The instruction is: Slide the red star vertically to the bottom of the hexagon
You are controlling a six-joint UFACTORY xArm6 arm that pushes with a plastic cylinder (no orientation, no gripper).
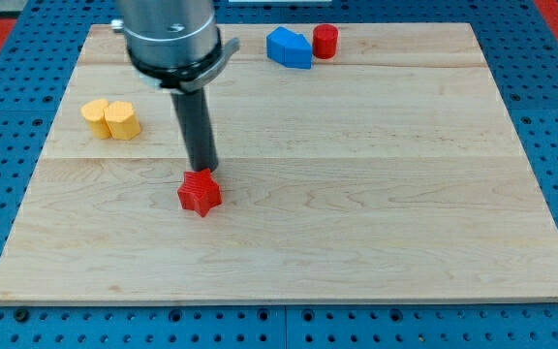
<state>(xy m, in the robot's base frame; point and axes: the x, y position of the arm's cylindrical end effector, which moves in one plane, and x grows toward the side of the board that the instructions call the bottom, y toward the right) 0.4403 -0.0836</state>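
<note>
The small red wooden star block (200,192) lies on the pale wooden desk (376,194), left of centre and toward the near edge. The rod's tip (204,172) rests at the star's far edge, touching it or just beside it. There is no pincer on this arm, so no opening can be told.

The right one of the two yellow blocks can be made out as a hexagon. The yellow block (110,118) at the far left looks lobed, and a blue angular block (290,47) sits beside a red cylinder (325,41) at the far edge. Picking the wrong reference is the main risk.

A push off the star's centre could spin it or let it slip aside. Pushed too long, it could leave the near edge.

No brand, label or writing is readable.
</note>
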